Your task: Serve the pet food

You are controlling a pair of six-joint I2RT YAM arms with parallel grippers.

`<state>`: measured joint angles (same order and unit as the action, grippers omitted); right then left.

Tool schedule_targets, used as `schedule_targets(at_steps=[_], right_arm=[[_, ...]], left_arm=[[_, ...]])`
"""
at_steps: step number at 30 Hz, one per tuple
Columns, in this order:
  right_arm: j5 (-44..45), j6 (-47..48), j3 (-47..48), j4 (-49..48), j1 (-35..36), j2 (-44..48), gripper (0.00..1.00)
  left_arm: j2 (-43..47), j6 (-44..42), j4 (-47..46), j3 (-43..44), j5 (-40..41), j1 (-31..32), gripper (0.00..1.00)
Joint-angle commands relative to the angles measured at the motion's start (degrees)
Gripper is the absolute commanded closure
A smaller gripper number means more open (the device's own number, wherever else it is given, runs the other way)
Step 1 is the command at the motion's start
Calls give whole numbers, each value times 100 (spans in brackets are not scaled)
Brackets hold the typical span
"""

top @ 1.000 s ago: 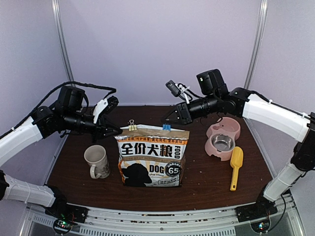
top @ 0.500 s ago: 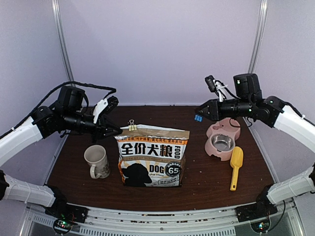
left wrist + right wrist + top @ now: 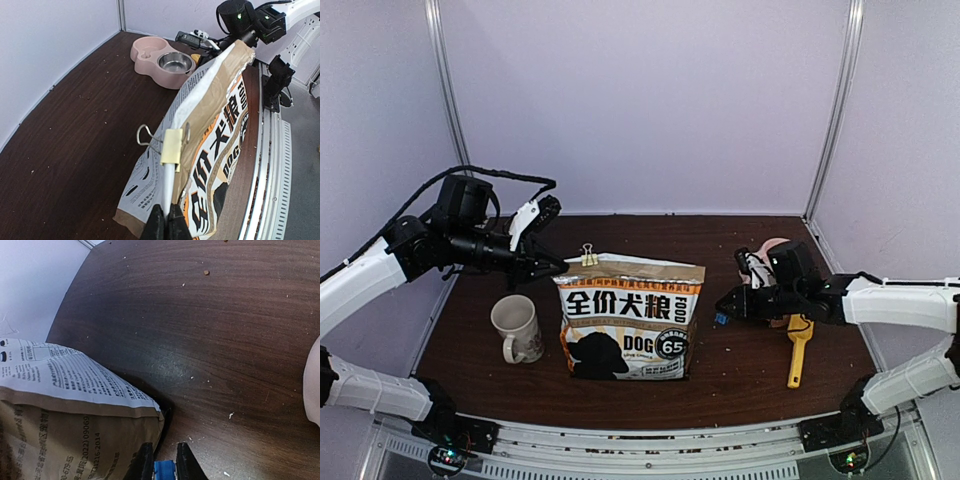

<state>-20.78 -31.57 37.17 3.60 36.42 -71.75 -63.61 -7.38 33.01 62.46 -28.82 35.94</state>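
Far left, left claw (image 3: 556, 266) is pinched tight on the top-left corner of the brown paper dog-food bag (image 3: 628, 330); wrist cam shows fingers (image 3: 156, 226) clamped on the folded edge. Below it, a white ceramic mug (image 3: 516, 327), upright, just beside the bag. Bag stands upright mid-table, a gold metal binder clip (image 3: 588, 257) on its folded top. Kibble can't be seen, bag top folded over. Moving right: right claw (image 3: 723, 313) is low near the bag's right side, nipping a small blue plastic clip (image 3: 164, 472). Behind that arm, a pink double pet bowl w/ steel insert (image 3: 150, 55). Far right, a yellow plastic scoop (image 3: 799, 350) lies flat on the dark wooden table (image 3: 740, 365).
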Motion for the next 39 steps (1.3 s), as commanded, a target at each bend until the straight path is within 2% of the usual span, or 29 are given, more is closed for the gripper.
schedule_targets(at_steps=[1, 6, 11, 13, 20, 26, 29, 32, 39], right_arm=[[215, -544, -238, -1170, 79, -397, 82], [350, -704, -441, -1565, 84, -899, 81], [400, -758, -519, -1772, 84, -1235, 74], [451, -757, -537, -1779, 84, -1329, 67], [732, -700, -616, -1601, 44, -1130, 33], [1115, -398, -504, -643, -129, -173, 21], [1169, -6, -83, 135, -131, 591, 15], [602, 506, 549, 655, -132, 947, 12], [-702, 1492, 2717, 1747, 348, 329, 12]], left_arm=[[91, -1, -278, -23, -48, -35, 100], [118, -9, -278, -28, -20, -39, 100], [107, -1, -275, -34, -51, -37, 100], [104, -1, -277, -26, -54, -41, 100], [117, -9, -274, -41, -14, -40, 100], [175, -12, -243, -41, -27, -42, 100], [204, -9, -235, -58, -71, -32, 100], [218, -1, -234, -58, -128, -30, 100], [166, -12, -165, -18, -214, -35, 100]])
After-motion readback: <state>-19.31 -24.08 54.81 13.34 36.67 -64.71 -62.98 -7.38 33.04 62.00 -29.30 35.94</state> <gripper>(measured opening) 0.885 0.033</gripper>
